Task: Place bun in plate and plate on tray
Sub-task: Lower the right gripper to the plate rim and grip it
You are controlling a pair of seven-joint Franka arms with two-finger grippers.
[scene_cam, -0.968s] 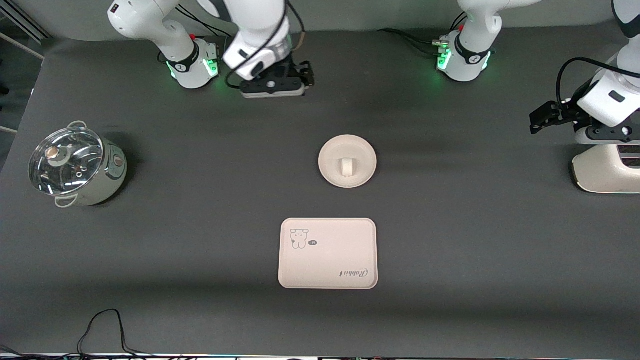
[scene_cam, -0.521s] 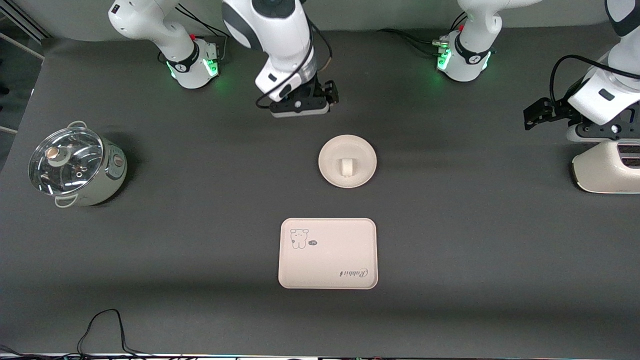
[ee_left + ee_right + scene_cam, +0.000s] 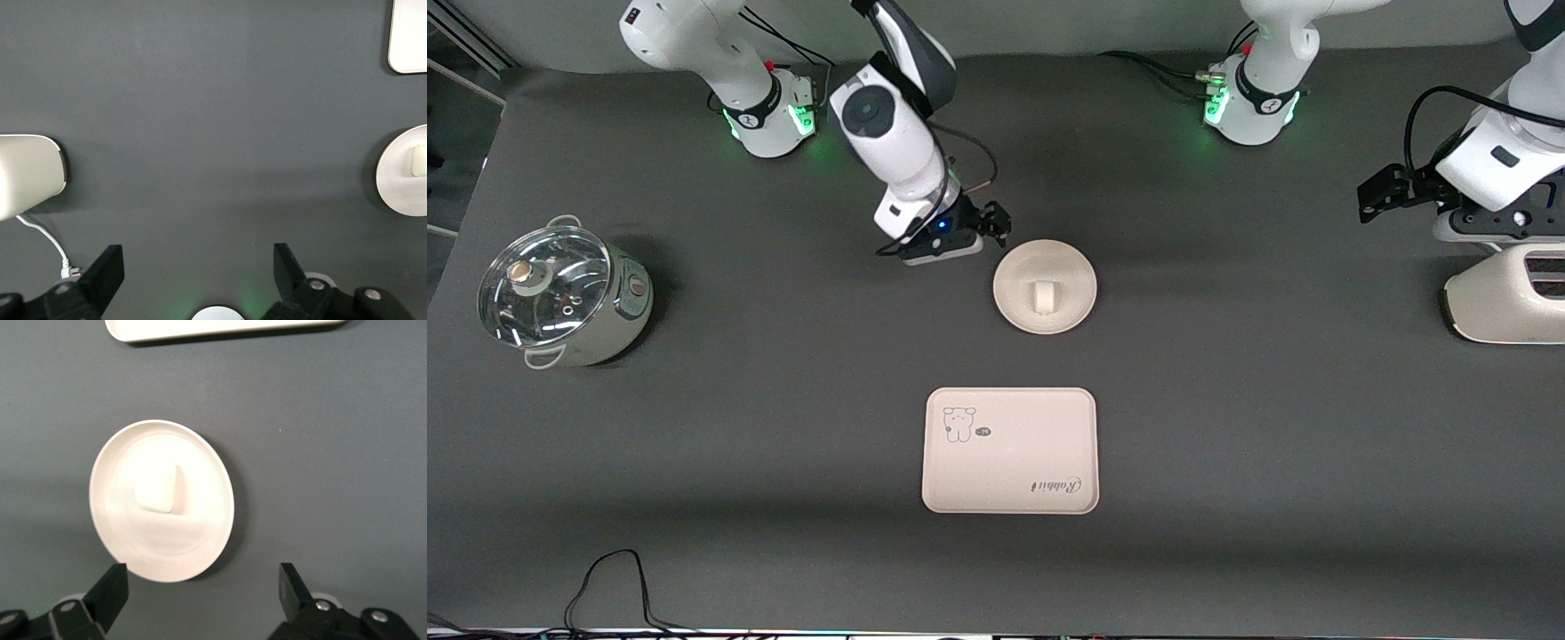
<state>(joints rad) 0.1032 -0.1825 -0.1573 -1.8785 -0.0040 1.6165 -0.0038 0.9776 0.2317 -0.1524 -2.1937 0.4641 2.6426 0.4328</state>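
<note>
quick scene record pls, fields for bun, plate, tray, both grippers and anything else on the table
bun: in the plate
plate: on the table, farther from the front camera than the tray
tray: holds nothing
right gripper: open, beside the plate's rim
left gripper: open, waits above bare table, to one side of the cream appliance
pot with glass lid: toward the right arm's end

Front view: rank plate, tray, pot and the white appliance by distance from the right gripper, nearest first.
Right gripper, open, hovers just off the plate's rim.
1. Plate: mid-table beside the gripper, bun on it.
2. Tray: nearer the front camera than the plate.
3. Pot: at the right arm's end of the table.
4. White appliance: at the left arm's end, off to one side of the open, waiting left gripper.
</note>
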